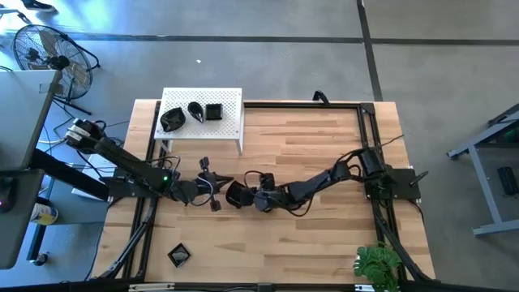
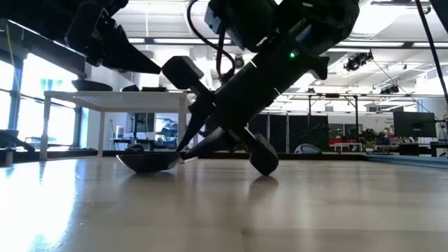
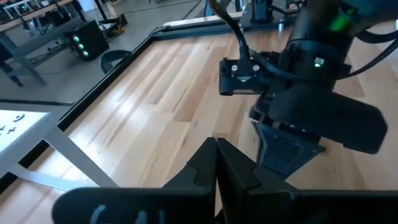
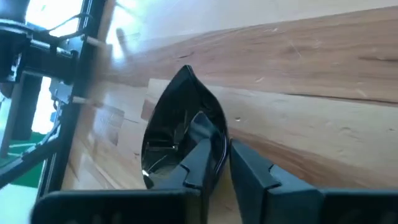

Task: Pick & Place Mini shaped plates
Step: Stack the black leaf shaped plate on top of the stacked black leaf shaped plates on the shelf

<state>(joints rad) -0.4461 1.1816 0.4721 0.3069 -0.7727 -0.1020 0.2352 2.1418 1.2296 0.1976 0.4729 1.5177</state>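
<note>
- Leaf plate (image 4: 183, 124): a glossy black pointed dish lying on the table (image 1: 324, 235) at centre frame in the high view (image 1: 236, 194). In the low view it sits at left of centre, flat on the wood (image 2: 147, 162).
- Right gripper (image 4: 225, 163): down at the plate, reaching in from the right of the high view (image 1: 247, 195). One finger (image 4: 198, 158) lies over the plate's inner face, the other outside the rim, so the rim stands between the jaws.
- Jaw state, right: a narrow gap shows between the fingers. Whether they pinch the rim or have let go cannot be told; the plate appears to rest on the table either way.
- Long axis: in the right wrist view the plate's point faces away from the jaws toward upper centre of frame, so the axis runs roughly in line with the fingers. The grip bears on the broad end's side rim.
- Left gripper (image 3: 216, 163): fingers closed together, empty, hovering just left of the plate in the high view (image 1: 204, 188). The right arm is plainly the nearer.
- Stand (image 1: 230, 123): white, at upper left of the table, carrying three plates (image 1: 195, 111). One more plate (image 1: 179, 255) lies at lower left, well apart.
- Judgement: the stand lies up and left of the leaf plate; any lift depends on that rim staying between the right fingers.
</note>
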